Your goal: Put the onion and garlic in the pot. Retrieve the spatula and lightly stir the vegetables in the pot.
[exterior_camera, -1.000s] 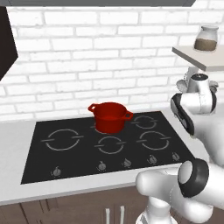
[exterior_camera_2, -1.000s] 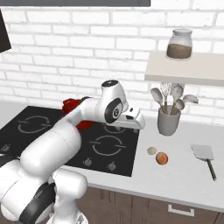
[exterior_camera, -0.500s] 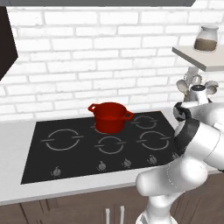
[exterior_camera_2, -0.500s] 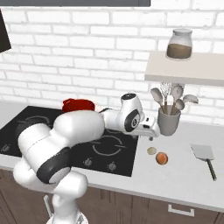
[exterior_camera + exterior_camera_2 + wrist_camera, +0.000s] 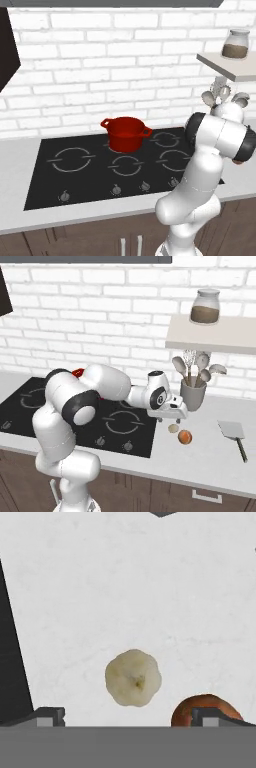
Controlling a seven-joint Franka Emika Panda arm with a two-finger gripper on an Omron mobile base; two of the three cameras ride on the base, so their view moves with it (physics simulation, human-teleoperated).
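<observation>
The pale, lobed garlic [image 5: 132, 678] lies on the white counter between my wide-apart finger tips. The round orange-brown onion [image 5: 205, 709] sits just beside it, partly behind one tip. From the right base view, my gripper [image 5: 169, 419] hangs open just above the garlic [image 5: 173, 428], with the onion [image 5: 185, 437] a little to the right. The red pot [image 5: 126, 134] stands on the back of the cooktop; a sliver of the pot [image 5: 77, 372] peeks from behind my arm. The spatula [image 5: 232, 430] lies flat on the counter at the right.
A grey utensil cup [image 5: 192, 396] with spoons and a whisk stands just behind my hand. Above it is a shelf [image 5: 215, 338] with a glass jar [image 5: 205, 306]. The black cooktop [image 5: 115, 423] edge lies left of the garlic.
My arm has swung right, off the cooktop, and stretched out over the counter. The gripper now hovers low over the garlic and onion.
</observation>
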